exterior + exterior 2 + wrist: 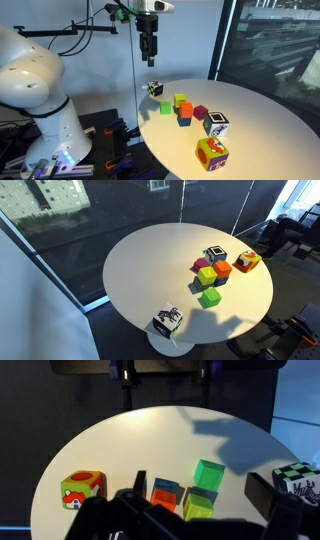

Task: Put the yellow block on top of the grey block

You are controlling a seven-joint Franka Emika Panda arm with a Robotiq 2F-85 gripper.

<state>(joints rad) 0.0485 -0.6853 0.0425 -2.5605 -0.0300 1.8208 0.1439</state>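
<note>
In an exterior view: gripper (148,50) high above the table (260,135), jaws apart, nothing held. Yellow block (180,100) on the table, orange cube (185,116) at its 6 o'clock, green cube (166,107) at 8 o'clock.

In an exterior view: yellow block (207,276) mid-table, orange cube (222,270) at 2 o'clock, black-and-white cube (214,256) at 12; markings too small to read.

Wrist view: yellow block (200,504) low centre, green cube (209,473) at 12 o'clock.

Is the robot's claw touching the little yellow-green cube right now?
Apart. In an exterior view the gripper hangs open high in the air, with a plain gap down to the yellow block lying below it.
</note>
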